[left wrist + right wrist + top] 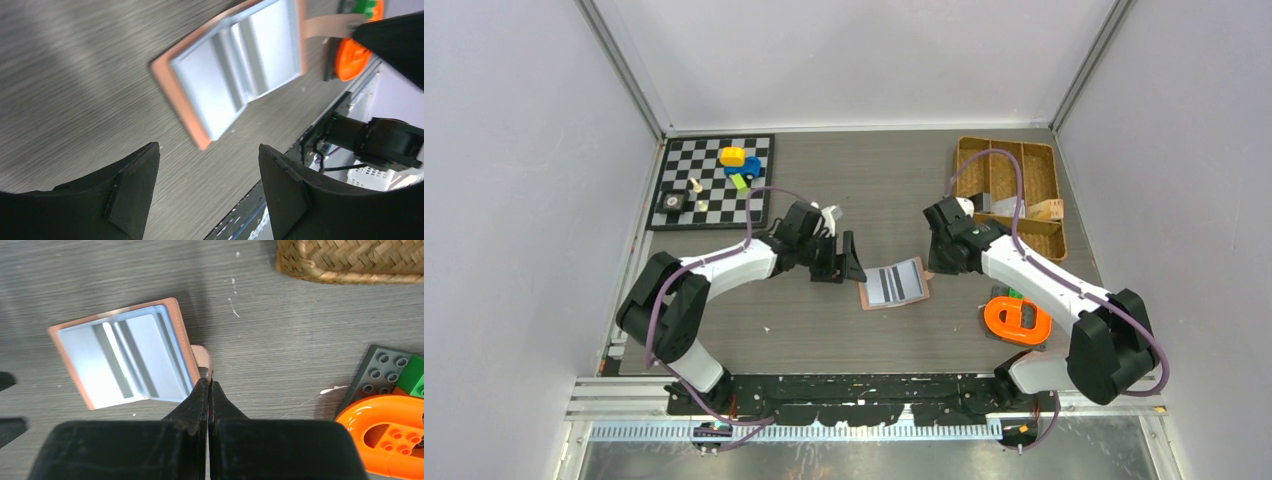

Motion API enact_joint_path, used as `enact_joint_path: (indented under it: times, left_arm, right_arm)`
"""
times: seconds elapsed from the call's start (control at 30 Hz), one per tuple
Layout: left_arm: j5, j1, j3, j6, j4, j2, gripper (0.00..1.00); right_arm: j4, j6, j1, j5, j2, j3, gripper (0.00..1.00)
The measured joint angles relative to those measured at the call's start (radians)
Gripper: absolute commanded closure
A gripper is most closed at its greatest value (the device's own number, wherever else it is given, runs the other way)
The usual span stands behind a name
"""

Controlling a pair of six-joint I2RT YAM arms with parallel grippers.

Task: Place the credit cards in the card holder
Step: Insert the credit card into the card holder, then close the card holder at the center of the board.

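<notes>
Chessboard (694, 160) back left, wicker tray (1004, 142) back right, orange toy (996, 318) nearer

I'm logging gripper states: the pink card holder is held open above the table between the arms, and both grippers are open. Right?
Not quite: the right gripper is shut, as the right wrist view shows; only the left gripper is open. The card holder is indeed held open above the table between the arms.

No writing, label, brand, number or sign is legible in any view; the card holder (894, 284) and the chessboard (754, 200) show no readable marks.
</notes>
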Motion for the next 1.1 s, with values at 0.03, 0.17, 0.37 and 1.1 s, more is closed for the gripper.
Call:
enact_joint_path:
  times: [0.03, 0.17, 0.37, 1.1]
  left_arm:
    - [-0.003, 0.013, -0.027, -0.002, 0.001, -0.002, 0.26]
    - [-0.005, 0.030, -0.087, -0.009, 0.004, -0.002, 0.28]
    - [0.022, 0.046, -0.113, -0.023, 0.057, 0.000, 0.40]
    - [0.124, 0.050, -0.150, -0.094, 0.304, 0.148, 0.61]
  right_arm:
    - [-0.005, -0.005, 0.000, -0.010, -0.005, 0.014, 0.99]
    - [-0.016, -0.019, 0.000, -0.061, -0.023, 0.053, 0.99]
    - [-0.015, -0.025, 0.012, -0.133, -0.024, 0.071, 1.00]
    - [0.094, 0.041, 0.121, -0.239, -0.009, 0.087, 0.99]
